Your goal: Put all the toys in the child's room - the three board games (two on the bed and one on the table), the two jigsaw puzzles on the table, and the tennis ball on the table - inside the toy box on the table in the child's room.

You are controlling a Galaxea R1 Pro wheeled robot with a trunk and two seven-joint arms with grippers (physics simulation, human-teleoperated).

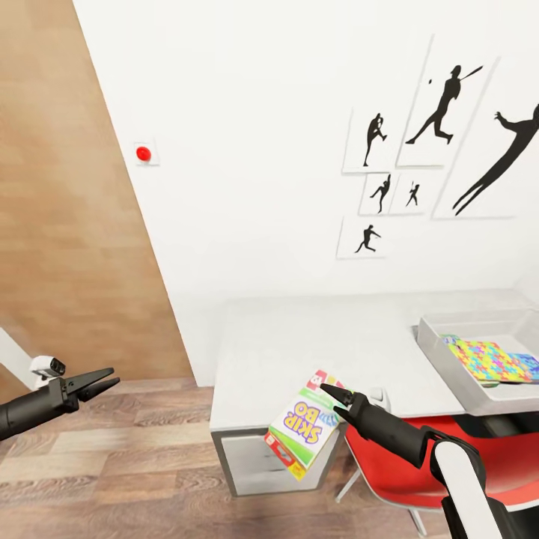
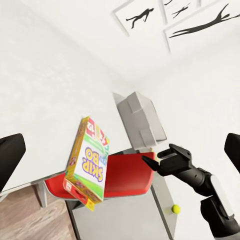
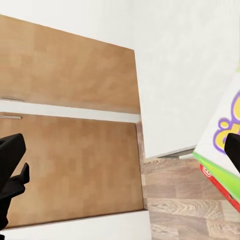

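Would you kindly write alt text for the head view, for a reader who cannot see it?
The right pincer is open and empty near a Skip-Bo box jutting over the front edge of a pale grey table, while the left pincer hangs empty over the wooden floor. A grey toy box on the table holds jigsaw puzzles; a red chair stands below.

red chair (image 1: 389, 468) | silhouette pictures (image 1: 442, 150) on wall | red wall button (image 1: 143, 154) | wood floor (image 1: 112, 464)
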